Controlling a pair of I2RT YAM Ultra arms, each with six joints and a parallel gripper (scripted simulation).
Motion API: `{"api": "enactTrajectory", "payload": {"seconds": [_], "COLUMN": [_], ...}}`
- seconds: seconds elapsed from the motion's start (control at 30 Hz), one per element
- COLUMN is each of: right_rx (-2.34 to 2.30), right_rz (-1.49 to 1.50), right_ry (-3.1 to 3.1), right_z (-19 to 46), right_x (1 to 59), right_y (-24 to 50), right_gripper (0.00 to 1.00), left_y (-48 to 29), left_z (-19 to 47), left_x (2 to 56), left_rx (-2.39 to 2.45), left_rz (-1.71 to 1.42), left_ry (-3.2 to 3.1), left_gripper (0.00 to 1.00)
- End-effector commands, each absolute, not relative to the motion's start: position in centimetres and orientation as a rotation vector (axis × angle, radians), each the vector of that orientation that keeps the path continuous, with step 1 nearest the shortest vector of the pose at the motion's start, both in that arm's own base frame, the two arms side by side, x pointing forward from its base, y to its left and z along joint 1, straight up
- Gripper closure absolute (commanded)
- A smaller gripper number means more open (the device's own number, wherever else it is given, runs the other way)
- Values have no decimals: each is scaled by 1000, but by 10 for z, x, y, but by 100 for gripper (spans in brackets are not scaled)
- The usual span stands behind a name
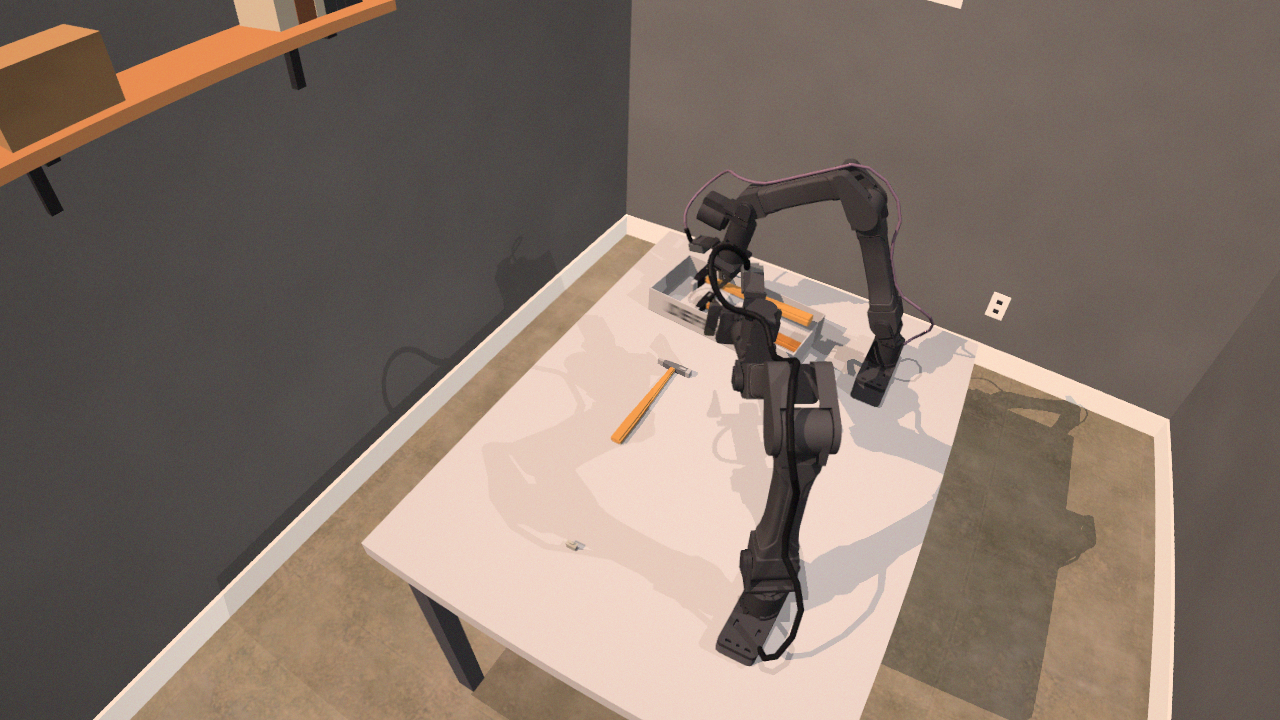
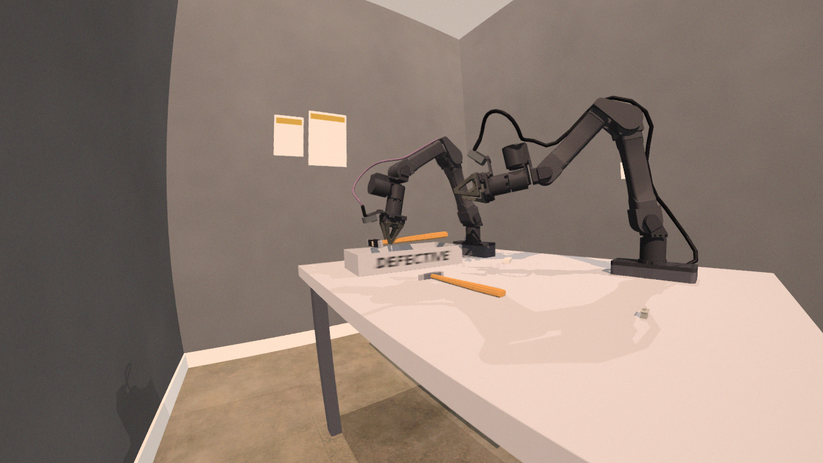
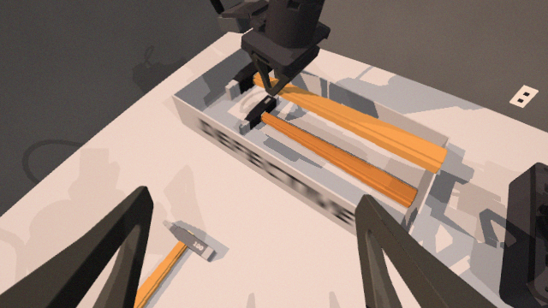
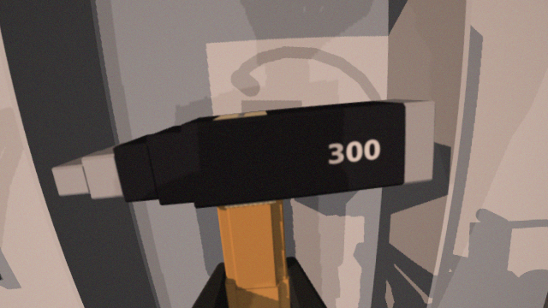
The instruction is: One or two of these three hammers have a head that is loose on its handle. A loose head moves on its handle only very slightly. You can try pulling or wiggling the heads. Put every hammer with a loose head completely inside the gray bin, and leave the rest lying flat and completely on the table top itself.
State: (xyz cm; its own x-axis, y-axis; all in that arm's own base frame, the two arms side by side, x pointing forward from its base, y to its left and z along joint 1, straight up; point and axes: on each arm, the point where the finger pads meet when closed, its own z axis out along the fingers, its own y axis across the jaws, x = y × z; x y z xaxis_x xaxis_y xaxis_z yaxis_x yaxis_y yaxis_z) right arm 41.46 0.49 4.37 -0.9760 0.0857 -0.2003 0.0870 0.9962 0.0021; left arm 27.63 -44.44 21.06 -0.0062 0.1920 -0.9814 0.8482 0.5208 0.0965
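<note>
a wooden shelf (image 1: 205,73) on the dark wall bears a brown box (image 1: 62,89). two papers (image 2: 288,136) (image 2: 327,138) hang side by side; a white outlet (image 1: 998,306) (image 3: 524,96) sits on another wall.

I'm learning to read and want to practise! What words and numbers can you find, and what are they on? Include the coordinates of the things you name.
"300": on the black head of the hammer (image 2: 415,237) (image 3: 351,115) (image 4: 253,244) in the right pincer (image 3: 275,90) (image 4: 258,270).
"100": on the gray head of the hammer (image 1: 642,405) (image 2: 469,285) (image 3: 160,271) lying on the table.
"DEFECTIVE": on the side of the gray bin (image 1: 671,308) (image 2: 359,262) (image 3: 188,115), a bit blurry.
The two wall papers (image 2: 288,137) (image 2: 327,141) show no readable words.
</note>
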Motion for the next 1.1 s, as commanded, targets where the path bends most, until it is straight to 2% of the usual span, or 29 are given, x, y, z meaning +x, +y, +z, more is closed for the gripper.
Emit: {"api": "enactTrajectory", "payload": {"seconds": [0.0, 0.43, 1.07], "right_rx": [128, 127, 123], "right_rz": [-21, -17, -24], "right_ry": [2864, 2798, 2835], "right_z": [67, 45, 9], "right_x": [433, 444, 431], "right_y": [7, 8, 9], "right_gripper": [85, 85, 85], "left_y": [-446, -446, -446], "left_z": [233, 233, 233], "left_x": [278, 278, 278], "left_rx": [906, 906, 906], "left_rz": [-677, -677, -677], "left_ry": [1481, 1481, 1481], "left_gripper": [0, 0, 0]}}
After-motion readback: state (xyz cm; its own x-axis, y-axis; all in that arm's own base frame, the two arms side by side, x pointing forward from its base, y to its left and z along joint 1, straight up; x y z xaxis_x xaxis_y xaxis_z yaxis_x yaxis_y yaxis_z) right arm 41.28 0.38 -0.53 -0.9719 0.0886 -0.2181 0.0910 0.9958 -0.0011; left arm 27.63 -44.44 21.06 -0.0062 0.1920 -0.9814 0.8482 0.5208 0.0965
